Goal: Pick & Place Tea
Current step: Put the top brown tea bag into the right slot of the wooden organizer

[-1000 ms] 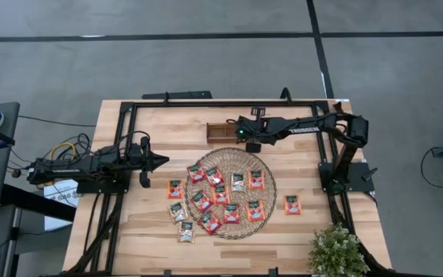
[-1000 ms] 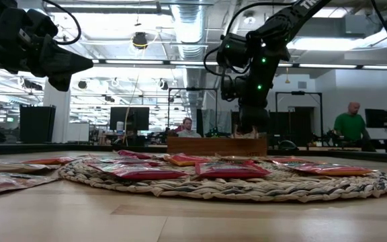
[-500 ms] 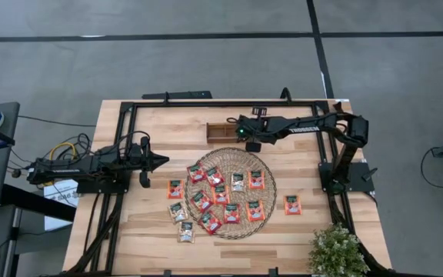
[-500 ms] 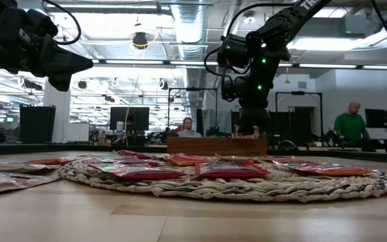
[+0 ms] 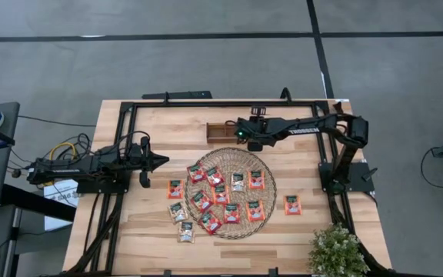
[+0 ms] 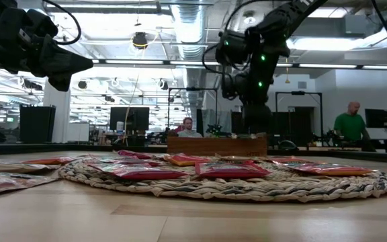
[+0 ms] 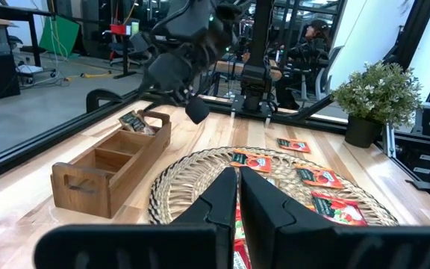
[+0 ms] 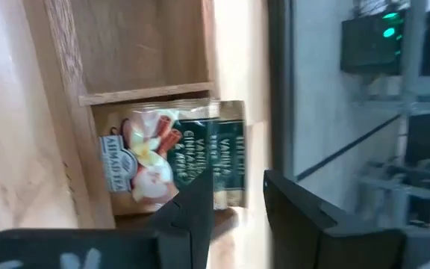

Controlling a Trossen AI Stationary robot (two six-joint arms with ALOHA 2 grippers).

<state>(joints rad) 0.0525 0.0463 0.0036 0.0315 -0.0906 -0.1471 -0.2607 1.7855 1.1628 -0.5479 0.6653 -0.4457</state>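
**Right gripper parted above the tray's end compartment**

Since the earlier frame, the right gripper (image 8: 234,205) has lifted slightly off the wooden tray (image 5: 220,132) and its jaws have parted; they now stand narrowly apart, holding nothing. Below them, two overlapping pale-and-green tea sachets lie in the tray's end compartment. The remaining tea sachets (image 5: 220,192) lie on and around the round woven mat (image 5: 268,171). The left gripper (image 5: 162,160) hovers left of the mat, jaws closed and empty.

Round woven mat (image 5: 229,192) centred on wooden worktop (image 5: 152,223). Wooden compartment tray (image 5: 220,133) just beyond it. Potted plant (image 5: 335,252) at worktop's corner.
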